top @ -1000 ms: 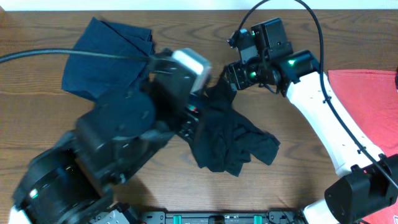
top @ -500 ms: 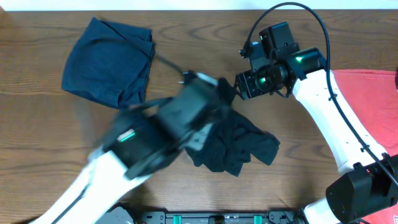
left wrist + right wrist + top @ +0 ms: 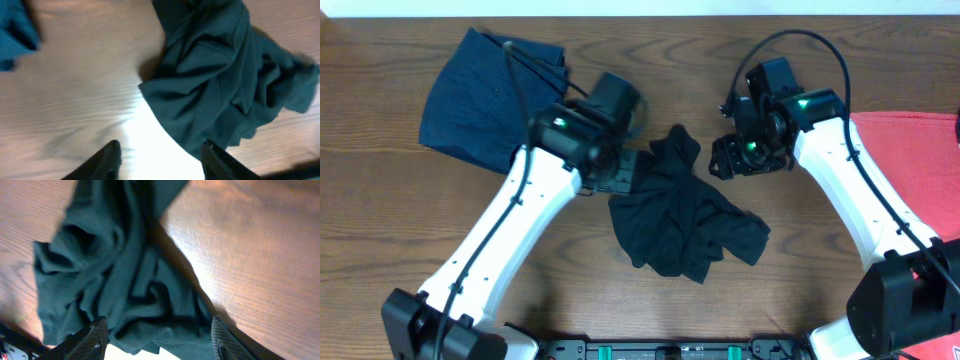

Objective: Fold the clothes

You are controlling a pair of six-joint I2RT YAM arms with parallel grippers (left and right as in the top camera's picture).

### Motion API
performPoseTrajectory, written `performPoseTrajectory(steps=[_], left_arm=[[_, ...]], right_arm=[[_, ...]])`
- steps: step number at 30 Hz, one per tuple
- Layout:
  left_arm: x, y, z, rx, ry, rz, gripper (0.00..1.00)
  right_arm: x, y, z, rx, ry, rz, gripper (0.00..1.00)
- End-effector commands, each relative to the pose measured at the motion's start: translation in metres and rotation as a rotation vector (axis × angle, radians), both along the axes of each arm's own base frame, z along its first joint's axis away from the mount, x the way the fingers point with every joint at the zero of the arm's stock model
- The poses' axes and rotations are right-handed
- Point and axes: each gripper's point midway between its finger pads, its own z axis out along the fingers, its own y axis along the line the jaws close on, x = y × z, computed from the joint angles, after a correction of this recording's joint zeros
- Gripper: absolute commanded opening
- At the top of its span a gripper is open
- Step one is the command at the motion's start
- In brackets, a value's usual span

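while the left arm filled much of the overhead view as a blur a second ago, it has now dropped low and its left gripper (image 3: pixel 619 178) is still blurred, at the left edge of the crumpled black cotton t-shirt (image 3: pixel 685 215). in the left wrist view the gripper's (image 3: pixel 162 161) fingers stand apart with only bare wood and the shirt's (image 3: pixel 220 75) hem between them, holding nothing. the shirt lies in a rumpled heap near the middle of the brown wooden table (image 3: pixel 400 220), slightly toward the near edge. its upper lobe, which reached further toward the far edge a second ago, now sits lower and bunched. the right gripper (image 3: pixel 731 160) has shifted away from the far edge and to the right, and is now just beside that upper lobe. in the right wrist view its (image 3: pixel 160 341) fingers are spread wide, with folds of the black shirt (image 3: pixel 115 265) lying under them. i cannot tell whether they touch the cloth. the navy-blue folded cloth garment (image 3: pixel 490 100) rests unmoved at the far left corner, and its edge shows in the left wrist view (image 3: pixel 15 30). the coral-red cloth t-shirt (image 3: pixel 910 170) stays at the right edge.
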Motion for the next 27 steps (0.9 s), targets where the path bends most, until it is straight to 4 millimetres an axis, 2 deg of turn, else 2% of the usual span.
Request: performPoseTrajectory(steps=[1, 4, 7, 13, 16, 22, 24, 27], left_arm=[[-0.018, -0.014, -0.018, -0.217, 0.12, -0.098, 0.57], [-0.017, -0.002, -0.047, -0.27, 0.145, -0.078, 0.61], [-0.013, 0.009, -0.064, -0.295, 0.13, -0.084, 0.66], [-0.013, 0.011, -0.092, -0.375, 0.095, -0.139, 0.74], [-0.017, 0.001, -0.101, -0.443, 0.091, -0.189, 0.75], [-0.018, -0.002, -0.127, -0.456, 0.15, -0.181, 0.75], [-0.017, -0.002, -0.132, -0.455, 0.16, -0.178, 0.73], [-0.017, -0.002, -0.133, -0.454, 0.162, -0.178, 0.62]], right_arm=[[-0.008, -0.002, -0.011, 0.039, 0.05, -0.035, 0.64], [-0.016, -0.004, -0.02, 0.035, 0.074, -0.026, 0.63], [-0.019, -0.003, -0.023, 0.045, 0.082, -0.006, 0.63], [-0.017, 0.001, -0.022, 0.067, 0.073, -0.003, 0.63], [-0.015, 0.004, -0.021, 0.082, 0.066, -0.001, 0.62], [-0.016, 0.007, -0.019, 0.103, 0.068, 0.003, 0.62], [-0.016, 0.007, -0.019, 0.103, 0.068, 0.003, 0.61], [-0.016, 0.007, -0.02, 0.103, 0.068, 0.003, 0.61]])
